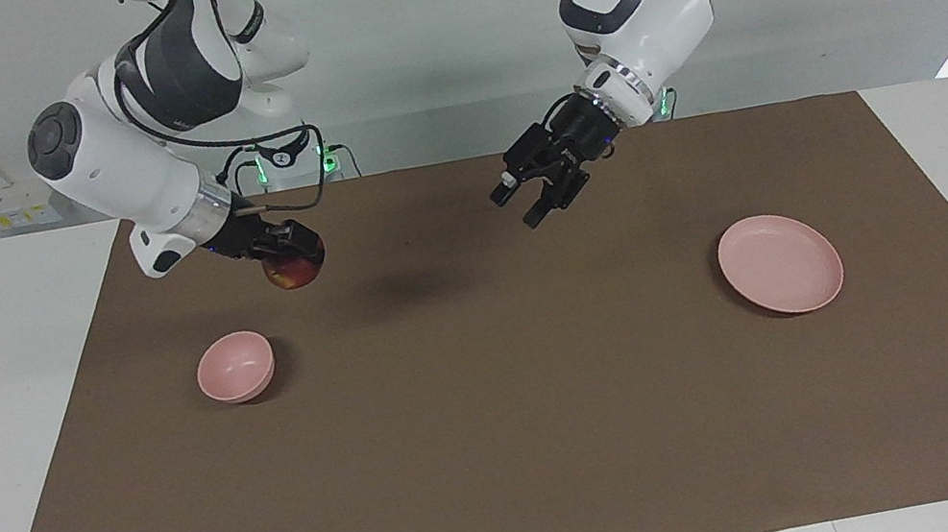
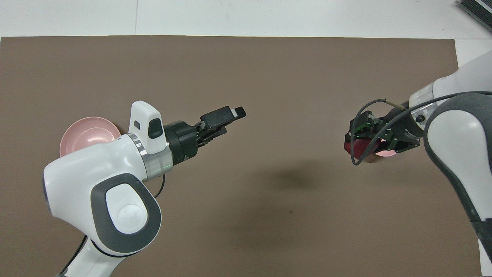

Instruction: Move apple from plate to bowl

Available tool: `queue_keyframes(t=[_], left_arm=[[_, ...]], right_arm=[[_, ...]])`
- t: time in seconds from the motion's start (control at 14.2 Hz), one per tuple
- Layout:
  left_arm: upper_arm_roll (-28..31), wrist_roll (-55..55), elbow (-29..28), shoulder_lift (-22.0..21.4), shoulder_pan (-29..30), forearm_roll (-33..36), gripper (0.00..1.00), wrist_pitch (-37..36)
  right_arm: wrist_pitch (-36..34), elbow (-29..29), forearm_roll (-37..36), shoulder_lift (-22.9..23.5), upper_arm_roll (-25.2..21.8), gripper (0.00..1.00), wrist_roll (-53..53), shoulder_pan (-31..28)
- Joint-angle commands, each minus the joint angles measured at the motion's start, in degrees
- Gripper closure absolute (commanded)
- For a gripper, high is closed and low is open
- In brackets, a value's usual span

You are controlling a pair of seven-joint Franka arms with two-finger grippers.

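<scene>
Apple (image 1: pixel 295 269) clamped in right gripper (image 1: pixel 288 252) above brown mat (image 1: pixel 507 455) near bowl (image 1: pixel 234 367); left gripper (image 1: pixel 530 205) apart, empty.

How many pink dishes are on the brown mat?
2. A small deep pale-pink bowl lies toward the right arm's end of the brown mat. A wide flat pale-pink plate lies toward the left arm's end. Both look empty; none seems hidden.

Dark-red apple (image 1: pixel 295 269) airborne; pink bowl (image 1: pixel 234 367), pink plate (image 1: pixel 781 263) empty
</scene>
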Motion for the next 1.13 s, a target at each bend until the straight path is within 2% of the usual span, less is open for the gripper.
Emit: queue_keyframes(t=[0.0,0.21,0.64,0.85,1.06], left_arm=[[2.2,-0.5,-1.5,-0.8,0.1,4.9,0.00,-0.5],[5.0,-0.5,-1.4,-0.4,0.1,10.8,0.00,-2.9],[14.6,-0.5,-0.9,-0.3,-0.4,32.7,0.00,-16.7],[19.3,-0.4,0.4,0.3,-0.7,47.4,0.00,-23.9],[23.7,-0.2,6.3,2.8,-0.8,62.8,0.00,-32.3]], right_arm=[[3.3,-2.0,-7.8,0.3,0.3,1.00,-8.9,-1.2],[8.1,-3.8,-12.1,2.0,0.3,1.00,-14.3,-1.9],[18.2,-4.6,-13.2,7.9,0.3,1.00,-22.1,-6.0],[19.2,-4.8,-13.2,8.9,0.3,1.00,-23.0,-6.6],[20.9,-6.7,-13.2,9.1,0.3,1.00,-25.0,-6.8]])
